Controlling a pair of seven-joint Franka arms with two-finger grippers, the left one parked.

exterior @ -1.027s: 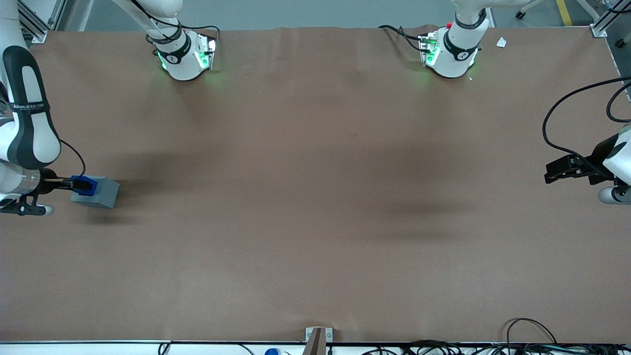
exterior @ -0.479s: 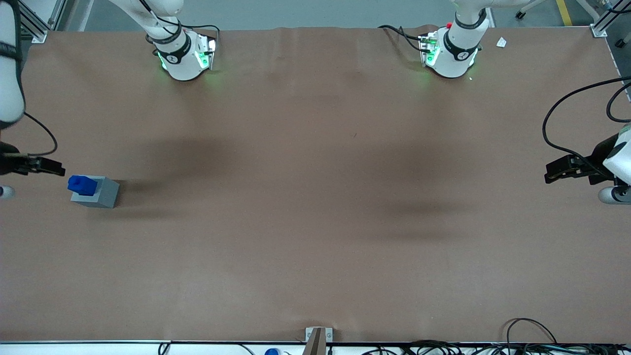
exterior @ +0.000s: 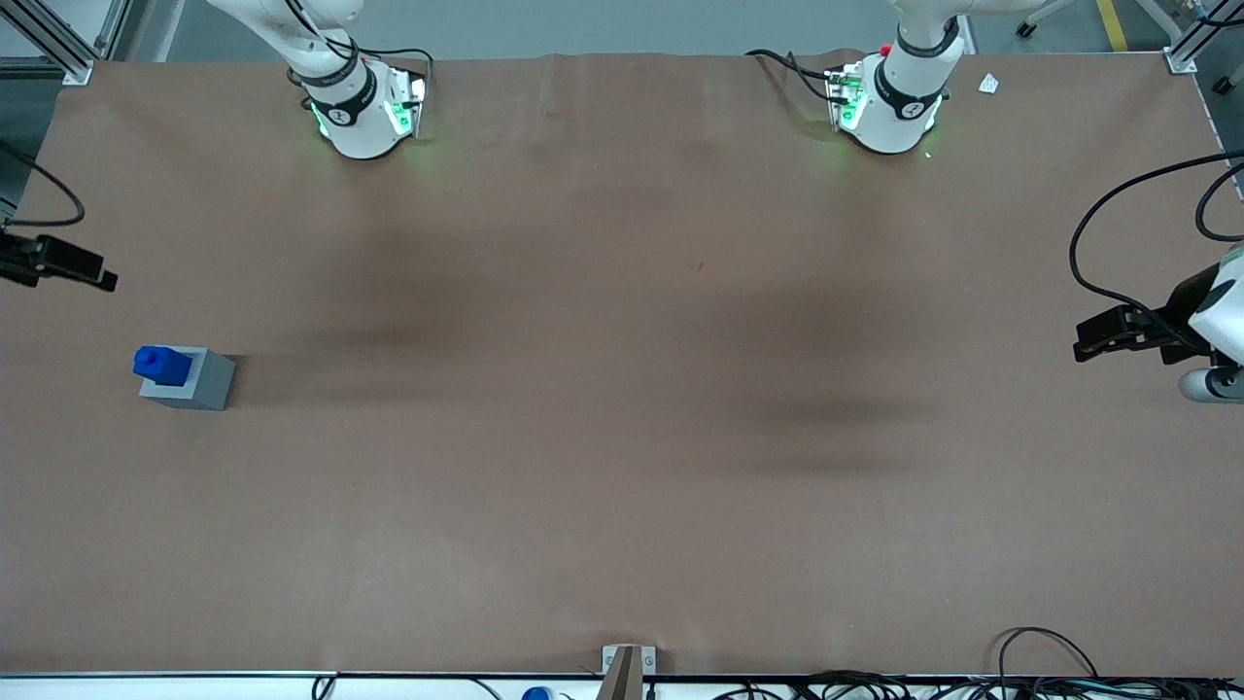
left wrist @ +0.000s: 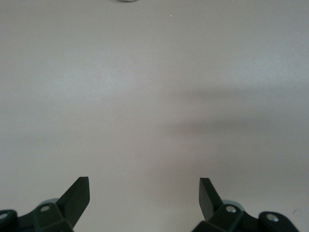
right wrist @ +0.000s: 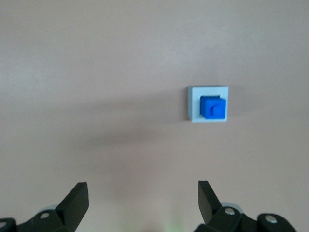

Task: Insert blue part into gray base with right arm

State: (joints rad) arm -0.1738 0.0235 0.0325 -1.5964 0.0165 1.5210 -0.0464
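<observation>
Blue part (exterior: 161,365) sits in the socket of the gray base (exterior: 194,381), stepped end up, standing proud of the top face. The pair rests on the table (exterior: 622,437) toward the working arm's end; from table centre that's about 9 o'clock in the front view. Nothing near it.

Handling, my read: both look like rigid moulded plastic, light, hard-edged, not fragile. Faces are smooth and matte-ish, so moderately slippery under metal fingers. If the blue part needs reseating, take it on two opposite flat side faces of the wider body, not the narrow step. The base is light enough to skate on the brown mat if pushed sideways, so press straight down.

Shapes: the base is a light gray cube with a square recess; from the wrist camera the blue part (right wrist: 213,107) fills the recess, with the gray base (right wrist: 194,104) rim showing all round it.

Gripper (right wrist: 143,193) is nearer to the front camera than the blocks, high above the table, well apart from both. Fingers (right wrist: 77,197) are spread wide, holding nothing.

Insertion looks done.
</observation>
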